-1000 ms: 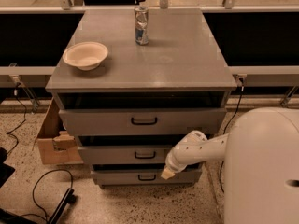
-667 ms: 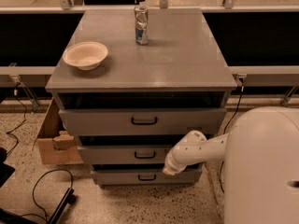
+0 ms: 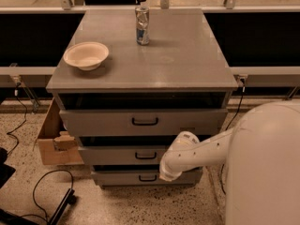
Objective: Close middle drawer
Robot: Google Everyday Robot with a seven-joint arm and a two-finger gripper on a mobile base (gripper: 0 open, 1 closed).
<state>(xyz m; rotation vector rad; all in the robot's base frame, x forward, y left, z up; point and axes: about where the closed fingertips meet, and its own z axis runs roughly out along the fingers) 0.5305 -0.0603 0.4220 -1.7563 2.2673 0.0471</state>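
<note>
While grey cabinet (image 3: 187,55) stands ahead, middle drawer (image 3: 112,154) sits partly open, approx 10 o'clock from gripper (image 3: 167,174). Gripper is low at drawer front, 4 o'clock of its handle (image 3: 146,155); contact & grip state: can't tell.

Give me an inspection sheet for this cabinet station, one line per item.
Surface: grey cabinet top, holding two items.
Job's things: middle drawer, dark gap above its front, seemingly not fully shut; black handle at centre.
Clutter: pale bowl at the top's front left; can upright near the back edge.
Grippers: gripper low before the drawer fronts, right of the middle drawer's handle; contact unclear.
Cables: black cable looping on the floor at left; another cable hanging by the cabinet's right side.
Surroundings: open cardboard box on the floor at left; top drawer also gapped; speckled floor.
</note>
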